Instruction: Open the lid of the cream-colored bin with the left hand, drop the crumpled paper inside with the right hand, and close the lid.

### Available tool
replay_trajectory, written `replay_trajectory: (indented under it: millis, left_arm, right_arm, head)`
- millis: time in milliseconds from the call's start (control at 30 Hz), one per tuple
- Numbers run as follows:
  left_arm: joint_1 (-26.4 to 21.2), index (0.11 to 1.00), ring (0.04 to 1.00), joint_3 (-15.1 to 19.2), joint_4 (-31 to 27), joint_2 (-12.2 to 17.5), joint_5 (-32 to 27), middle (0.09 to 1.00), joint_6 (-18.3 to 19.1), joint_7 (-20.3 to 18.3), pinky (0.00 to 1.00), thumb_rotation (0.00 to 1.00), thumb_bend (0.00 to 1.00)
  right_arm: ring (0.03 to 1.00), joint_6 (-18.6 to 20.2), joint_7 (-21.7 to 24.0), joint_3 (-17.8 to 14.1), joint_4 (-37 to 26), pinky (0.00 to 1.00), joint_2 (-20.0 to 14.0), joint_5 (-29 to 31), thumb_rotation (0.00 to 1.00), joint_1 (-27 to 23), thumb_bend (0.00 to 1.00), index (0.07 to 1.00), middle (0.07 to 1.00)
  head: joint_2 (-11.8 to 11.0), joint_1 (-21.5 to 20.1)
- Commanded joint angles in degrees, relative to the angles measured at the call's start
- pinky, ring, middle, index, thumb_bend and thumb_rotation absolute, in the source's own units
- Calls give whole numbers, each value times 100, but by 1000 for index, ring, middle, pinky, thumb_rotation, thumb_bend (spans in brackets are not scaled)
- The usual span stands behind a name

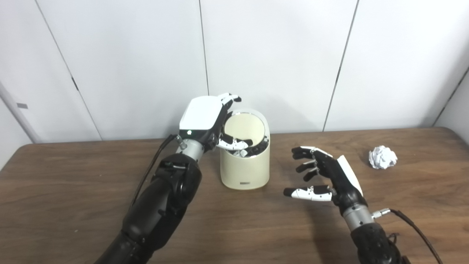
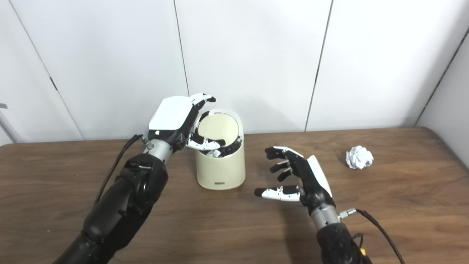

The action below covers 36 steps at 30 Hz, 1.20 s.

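The small cream-colored round plastic bin (image 1: 244, 161) stood on the brown wooden table (image 1: 73, 190), its round lid (image 1: 244, 126) tilted up. The left hand (image 1: 205, 121) was at the bin's rim, thumb over the opening and fingers (image 1: 229, 98) behind the lid; whether it gripped, I cannot tell. The right hand (image 1: 326, 176) hovered spread and empty, with the white crumpled paper ball (image 1: 382, 157) lying well apart behind it.

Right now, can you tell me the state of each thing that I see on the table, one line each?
bin: upright, lid tilted open
left hand: at the bin's rim, fingers on the lid
right hand: open, holding nothing
crumpled paper: lying on the table, apart from both hands
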Motion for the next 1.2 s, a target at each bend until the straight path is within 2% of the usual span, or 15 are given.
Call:
replay_trajectory:
  millis: [0,433,567,667,767,833,1033,1167]
  left_arm:
    - [-20,876,848,-55,56,109,173,895,50,-151,667,0,949]
    - [-2,891,857,-9,61,86,155,906,56,-90,672,6,943]
    - [27,886,857,124,115,-5,80,906,18,207,673,15,951]
    - [106,891,852,429,146,-198,-180,913,-112,739,641,52,923]
    - [196,911,860,920,136,-457,-748,928,-448,1274,647,99,843]
    - [216,918,862,1170,117,-580,-1029,930,-624,1464,653,136,809]
    - [237,946,895,1660,-71,-766,-1761,941,-911,1592,706,179,755]
    - [304,930,867,1926,-365,-877,-2312,899,-801,1423,717,177,775]
  right_arm:
    - [595,-45,-21,-12,-196,458,-33,6,81,-145,724,711,714]
    - [596,-122,-39,-10,-138,450,-38,20,66,-147,718,713,727]
    - [604,-112,-37,-15,-121,451,-39,30,65,-144,715,715,739]
    - [606,-104,-37,-11,-114,450,-49,11,74,-144,714,716,743]
    - [609,-95,-31,-9,-108,452,-58,4,81,-145,711,717,746]
    - [608,-107,-29,-9,-104,446,-60,15,77,-146,710,715,747]
    - [608,-84,-19,-15,-110,448,-62,53,61,-135,711,712,746]
    - [616,-60,-7,3,-129,456,-79,18,63,-124,708,714,746]
  head:
    - [6,0]
    - [-9,11]
    - [-11,11]
    - [-7,12]
    - [-4,29]
    - [-4,32]
    - [13,41]
    - [24,45]
